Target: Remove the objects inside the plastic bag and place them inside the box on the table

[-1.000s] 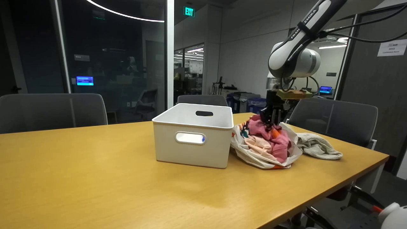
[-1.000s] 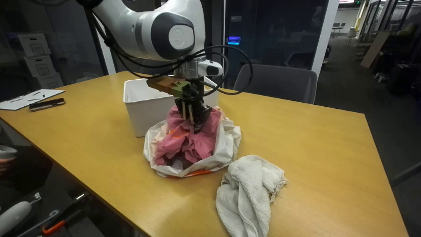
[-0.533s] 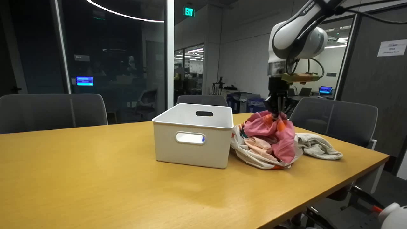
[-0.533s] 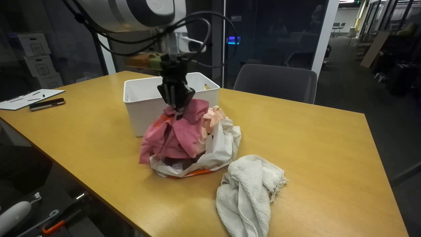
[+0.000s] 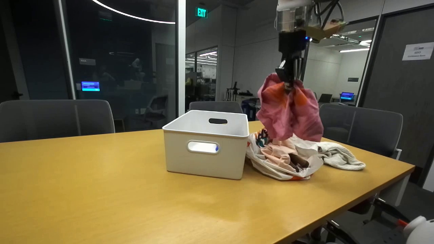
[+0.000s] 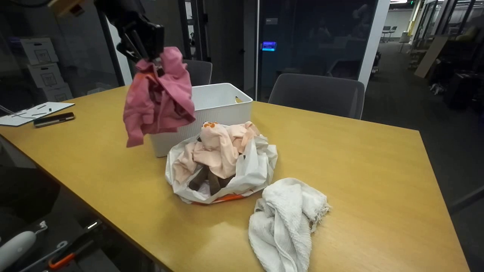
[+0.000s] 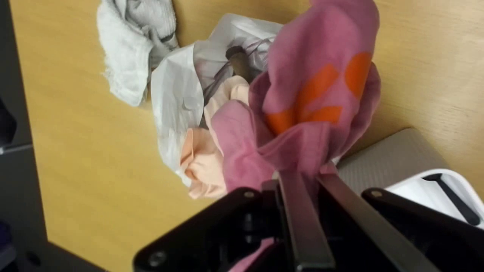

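My gripper [image 5: 289, 86] is shut on a pink cloth [image 5: 291, 117] with orange patches. It hangs clear above the plastic bag in an exterior view. In an exterior view the cloth [image 6: 160, 102] hangs before the white box [image 6: 223, 115]. In the wrist view the fingers [image 7: 302, 174] pinch the cloth [image 7: 321, 56]. The white plastic bag [image 6: 257, 170] lies open on the table against the box. A peach cloth [image 6: 217, 151] and a brown object [image 7: 241, 64] lie in it. The box [image 5: 206, 162] stands upright beside the bag; its floor is hidden.
A white towel [image 6: 287, 223] lies on the table [image 5: 135, 206] beside the bag. A white board [image 6: 36, 112] and a dark case [image 6: 55, 119] lie near the table edge. Chairs [image 5: 356, 125] stand around the table.
My gripper has risen well up from the bag, pulling the pink cloth out with it. The peach cloth and brown object in the bag are now uncovered. The box and towel have not moved.
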You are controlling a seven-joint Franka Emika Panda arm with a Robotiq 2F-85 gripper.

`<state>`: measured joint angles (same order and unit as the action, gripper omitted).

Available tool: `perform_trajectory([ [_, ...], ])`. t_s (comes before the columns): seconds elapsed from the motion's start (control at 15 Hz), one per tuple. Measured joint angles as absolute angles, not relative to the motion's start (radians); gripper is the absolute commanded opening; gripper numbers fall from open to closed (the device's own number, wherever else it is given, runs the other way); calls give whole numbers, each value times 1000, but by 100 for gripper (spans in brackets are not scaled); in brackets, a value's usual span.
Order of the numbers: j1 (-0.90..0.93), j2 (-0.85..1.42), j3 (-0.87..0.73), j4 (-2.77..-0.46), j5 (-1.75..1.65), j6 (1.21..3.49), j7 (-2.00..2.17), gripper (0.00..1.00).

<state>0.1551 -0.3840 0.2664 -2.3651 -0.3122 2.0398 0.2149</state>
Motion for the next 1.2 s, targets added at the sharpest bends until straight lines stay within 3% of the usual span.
perform_trajectory([
  [0.33,217,-384,441,-2214,-454,1976,222,6],
  [0.67,211,-150,476,-2099,-721,2098,217,6],
  [0.73,209,-84,461,-2072,-767,2106,217,31],
  [0.87,210,36,422,-2011,-824,2113,207,37],
  [1.2,234,207,352,-1864,-760,2117,112,76],
])
